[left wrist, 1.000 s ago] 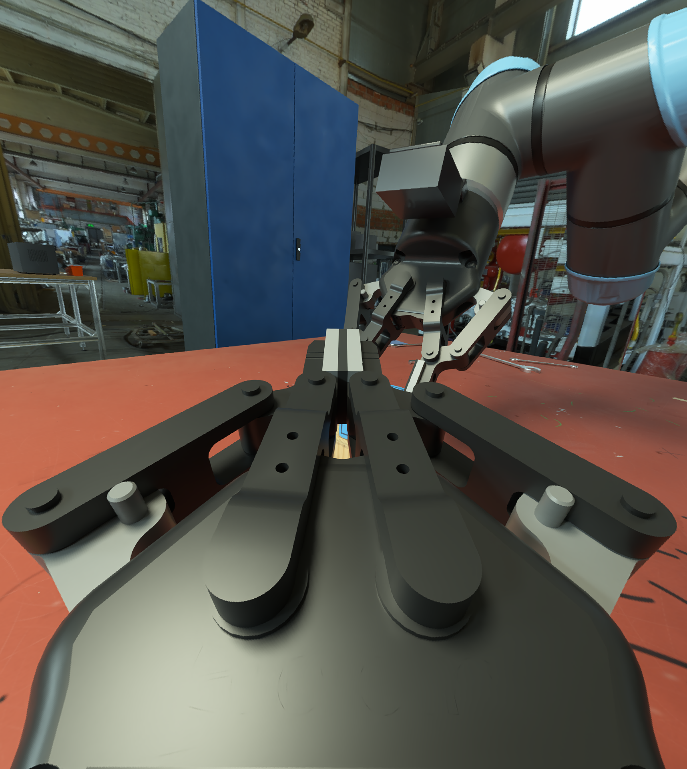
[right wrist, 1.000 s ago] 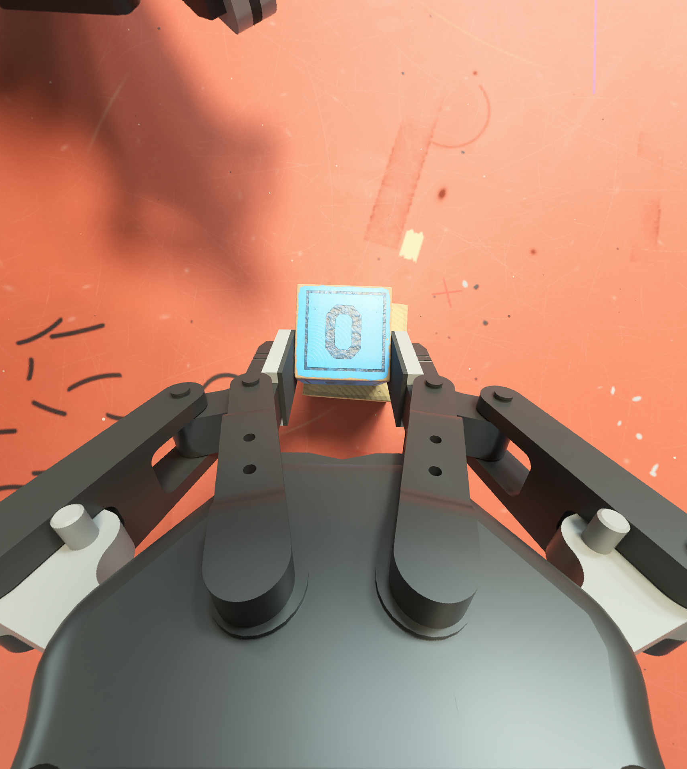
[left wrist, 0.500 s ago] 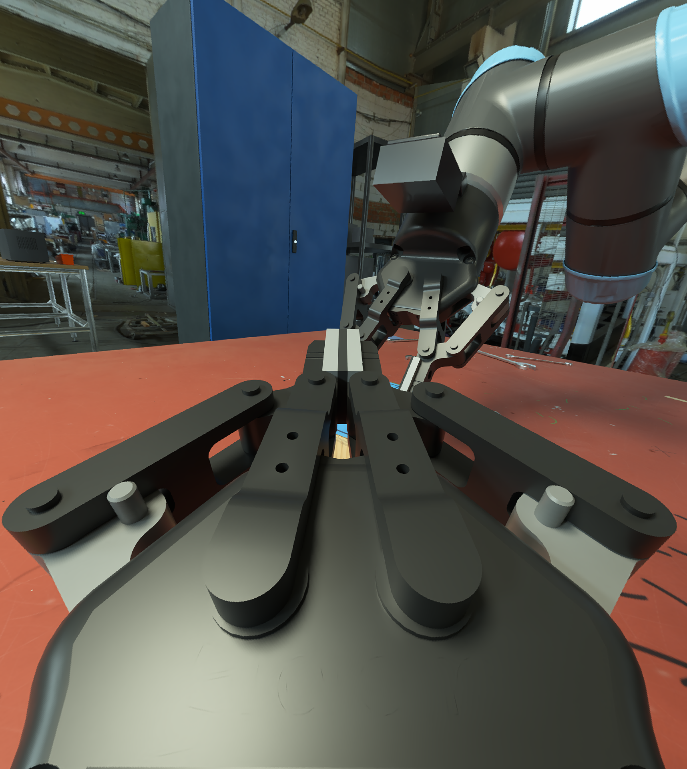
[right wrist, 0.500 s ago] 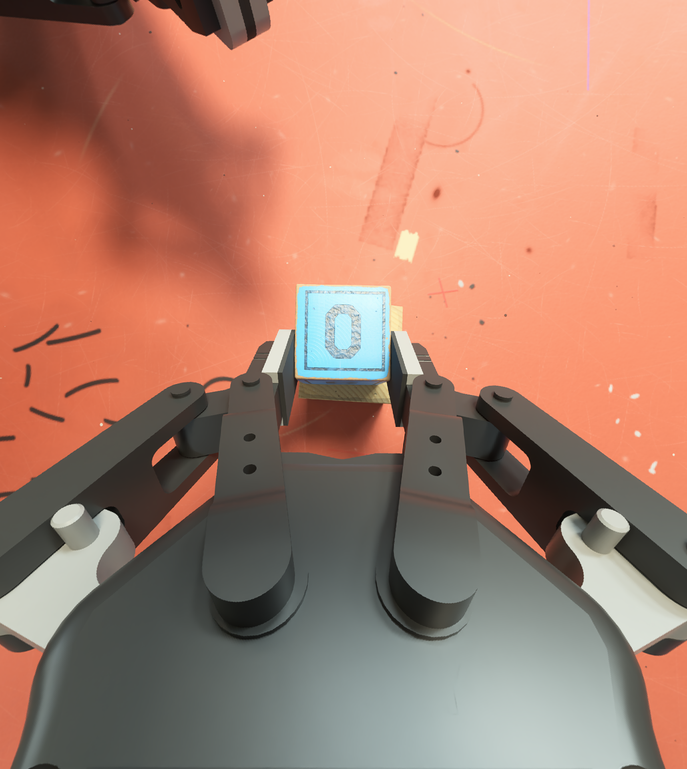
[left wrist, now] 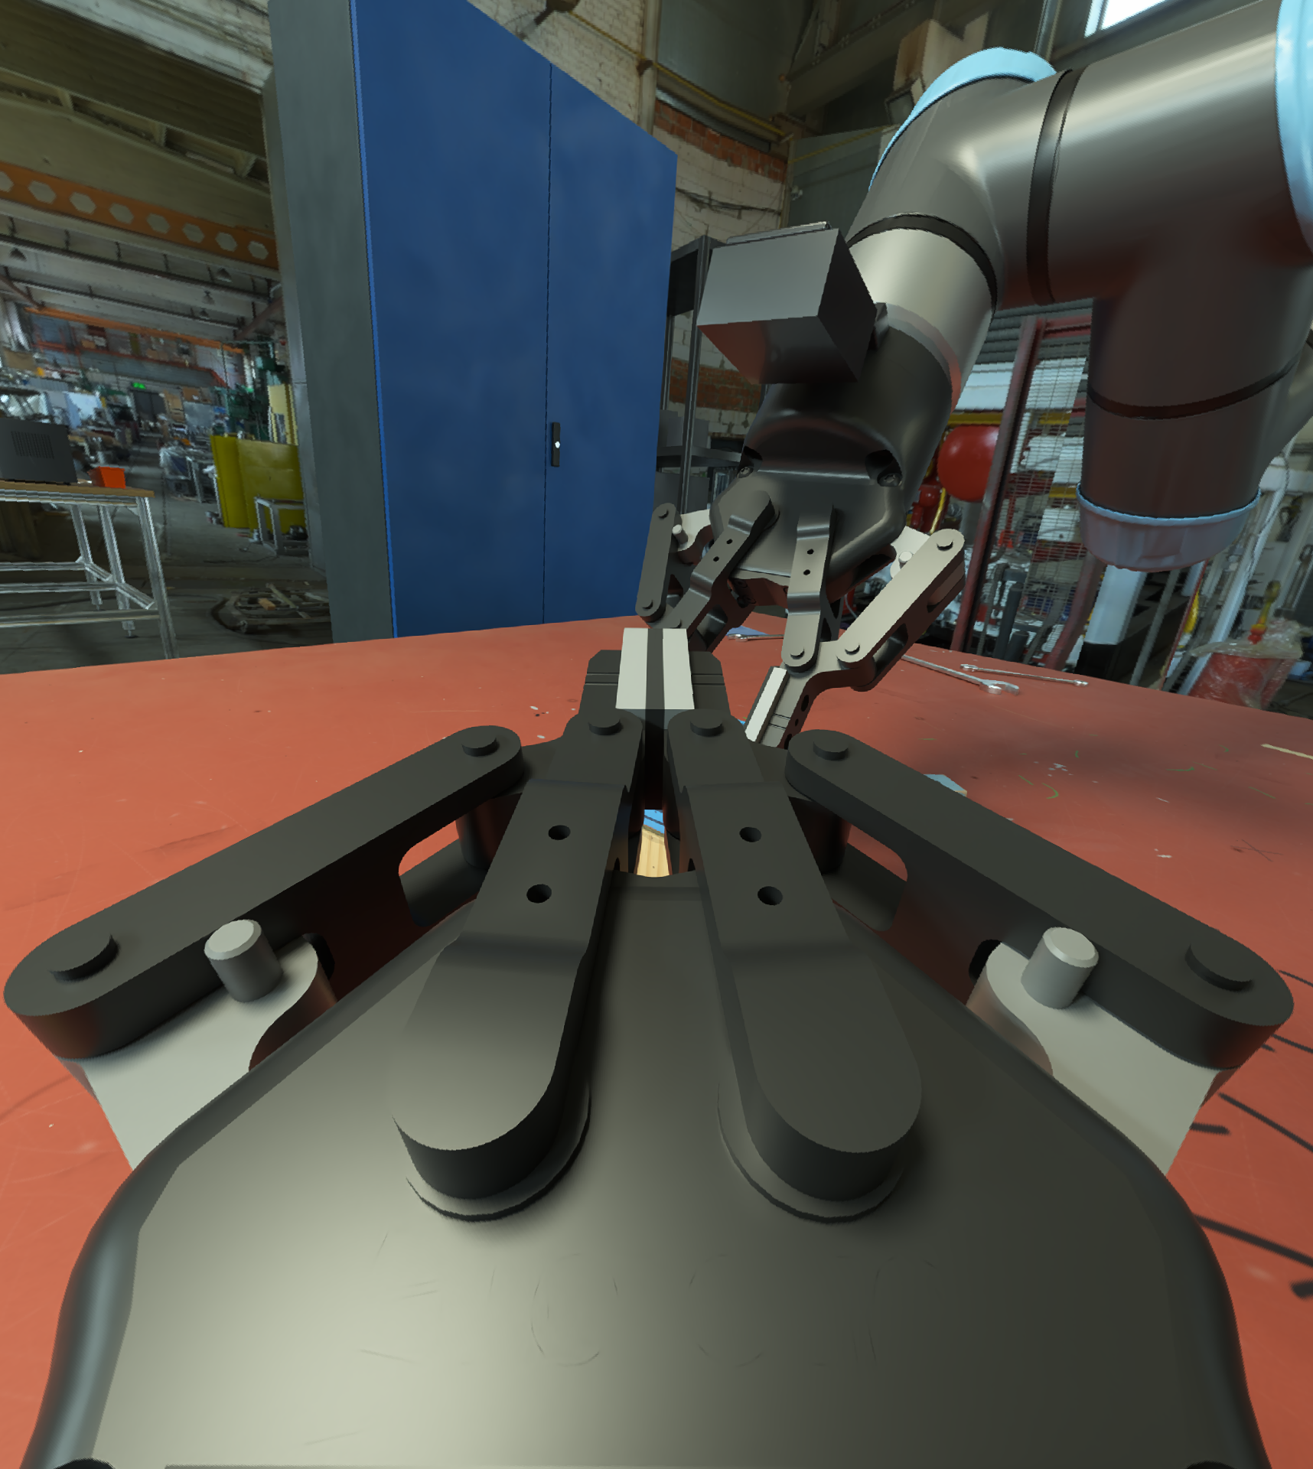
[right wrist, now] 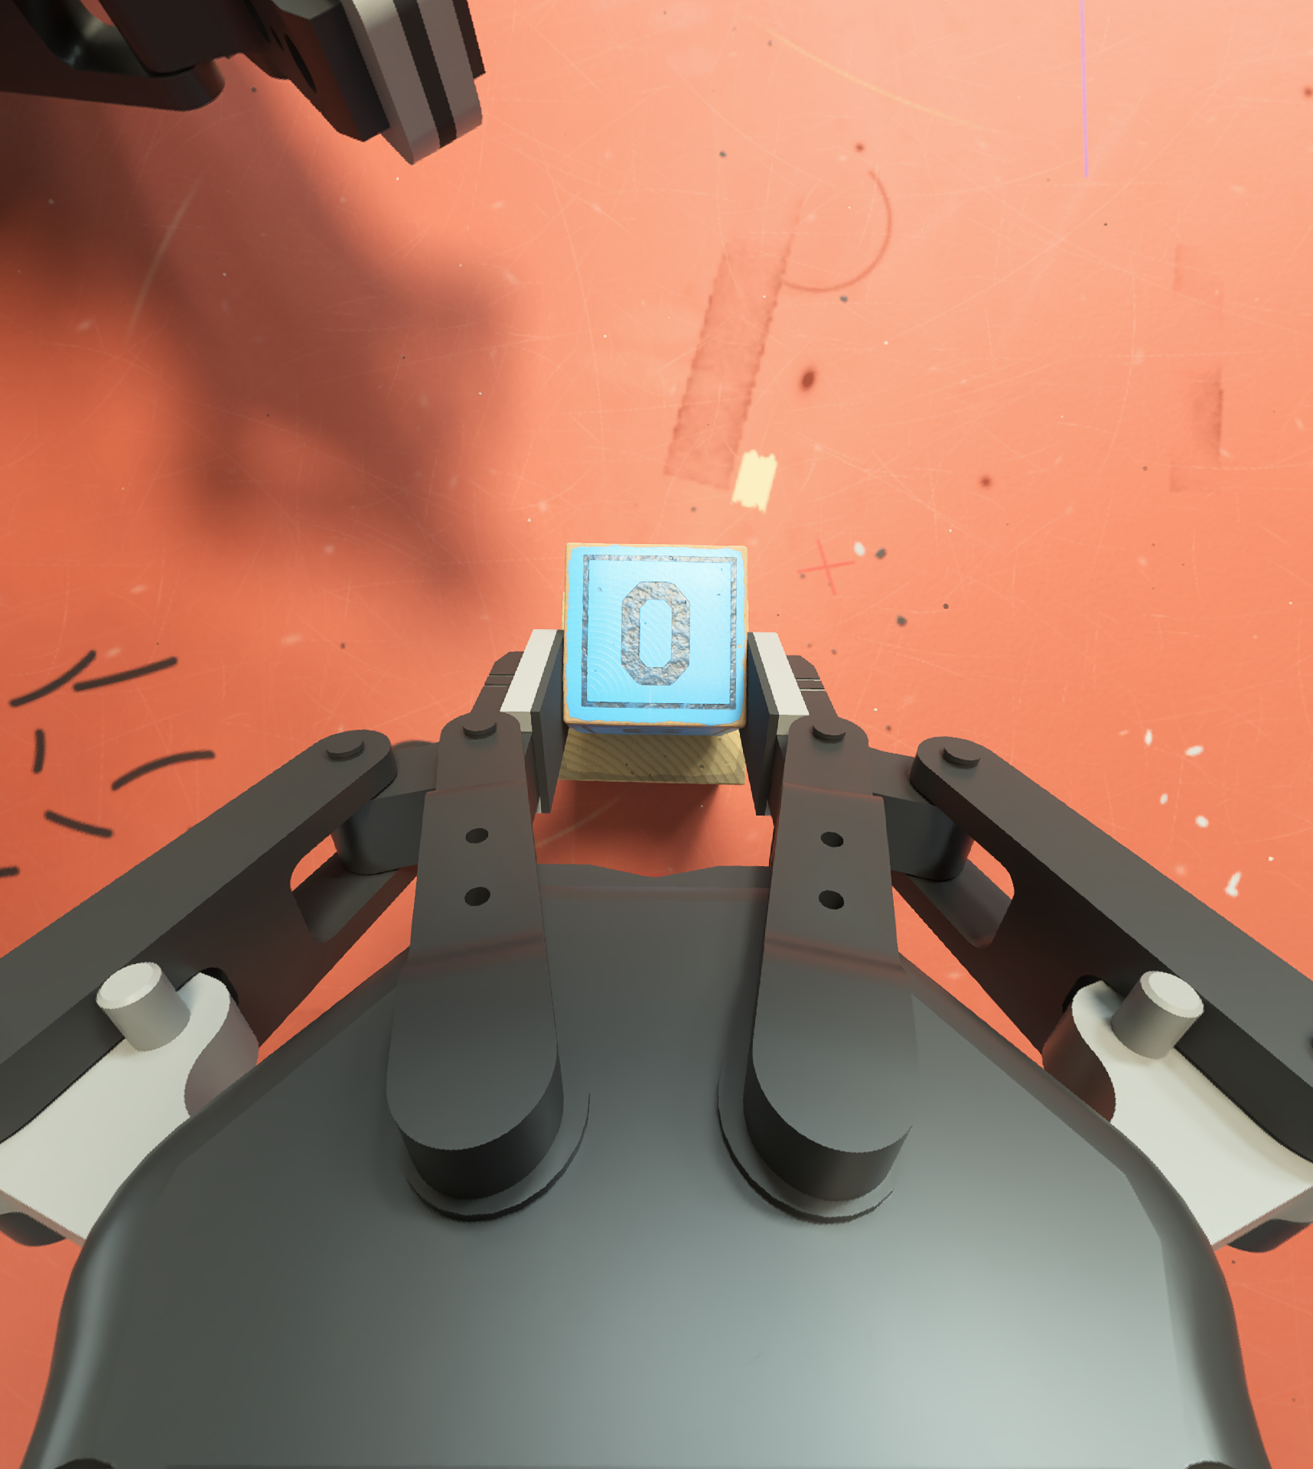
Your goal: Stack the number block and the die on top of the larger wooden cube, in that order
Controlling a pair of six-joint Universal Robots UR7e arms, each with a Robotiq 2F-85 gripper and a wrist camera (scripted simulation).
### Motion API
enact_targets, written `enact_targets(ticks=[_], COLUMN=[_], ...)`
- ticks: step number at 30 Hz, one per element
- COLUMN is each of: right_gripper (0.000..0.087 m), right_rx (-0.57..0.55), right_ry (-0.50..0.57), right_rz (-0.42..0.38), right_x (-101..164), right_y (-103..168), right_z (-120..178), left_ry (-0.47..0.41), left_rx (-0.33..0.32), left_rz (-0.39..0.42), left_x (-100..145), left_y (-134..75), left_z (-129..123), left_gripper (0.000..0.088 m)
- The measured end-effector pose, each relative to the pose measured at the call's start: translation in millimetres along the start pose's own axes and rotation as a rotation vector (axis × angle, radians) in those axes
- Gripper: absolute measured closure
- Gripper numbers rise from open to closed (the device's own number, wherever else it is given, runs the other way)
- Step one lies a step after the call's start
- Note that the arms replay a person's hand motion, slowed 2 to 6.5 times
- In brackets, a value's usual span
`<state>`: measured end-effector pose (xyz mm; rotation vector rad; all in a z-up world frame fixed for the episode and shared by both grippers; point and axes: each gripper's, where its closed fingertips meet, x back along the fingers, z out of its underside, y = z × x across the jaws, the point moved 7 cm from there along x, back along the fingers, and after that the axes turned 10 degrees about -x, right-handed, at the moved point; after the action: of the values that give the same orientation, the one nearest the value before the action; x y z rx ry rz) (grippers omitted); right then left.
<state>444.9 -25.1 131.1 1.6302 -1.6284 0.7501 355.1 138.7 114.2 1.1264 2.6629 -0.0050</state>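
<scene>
In the right wrist view my right gripper (right wrist: 655,715) is shut on the blue number block (right wrist: 653,632), pads on its left and right sides. The larger wooden cube (right wrist: 649,759) sits directly beneath the block on the red table (right wrist: 1035,397); I cannot tell whether they touch. My left gripper (left wrist: 655,676) is shut and empty, level with the table and pointing at the right arm; its tips also show at the top left of the right wrist view (right wrist: 415,79). A sliver of the wooden cube (left wrist: 652,854) shows between its fingers. The die is not in view.
A right gripper finger (left wrist: 776,711) reaches down just behind the left fingertips. Wrenches (left wrist: 987,676) lie at the table's far right. A blue cabinet (left wrist: 510,318) stands beyond the far edge. Black scribbles (right wrist: 121,715) mark the table to the right.
The number block has shifted slightly with the right gripper so the wooden cube now shows only below it, not at its right. The left gripper's tips reach a little farther into the right wrist view.
</scene>
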Motion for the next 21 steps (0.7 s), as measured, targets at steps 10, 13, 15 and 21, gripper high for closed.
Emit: enact_targets(ticks=[10, 13, 15, 21], right_gripper=[0.0492, 0.0492, 0.0492, 0.0493], right_rx=[-0.010, -0.016, -0.022, -0.035], right_ry=[0.007, 0.007, 0.007, 0.006], right_rz=[0.004, 0.005, 0.006, 0.011], right_x=[-1.2, -1.2, -1.4, -1.6], right_y=[0.5, 0.5, 0.6, 1.0], right_z=[0.9, 0.8, 0.8, 0.5], left_ry=[-0.008, -0.004, -0.002, 0.004], left_rx=[-0.007, -0.006, -0.006, 0.001], left_rz=[0.002, 0.007, 0.014, 0.031], left_x=[0.2, 0.0, -0.3, -0.8], left_y=[-0.5, -0.6, -0.9, -1.2], left_z=[-0.9, -0.5, -0.5, 0.0], left_gripper=[0.0877, 0.0877, 0.0877, 0.0877])
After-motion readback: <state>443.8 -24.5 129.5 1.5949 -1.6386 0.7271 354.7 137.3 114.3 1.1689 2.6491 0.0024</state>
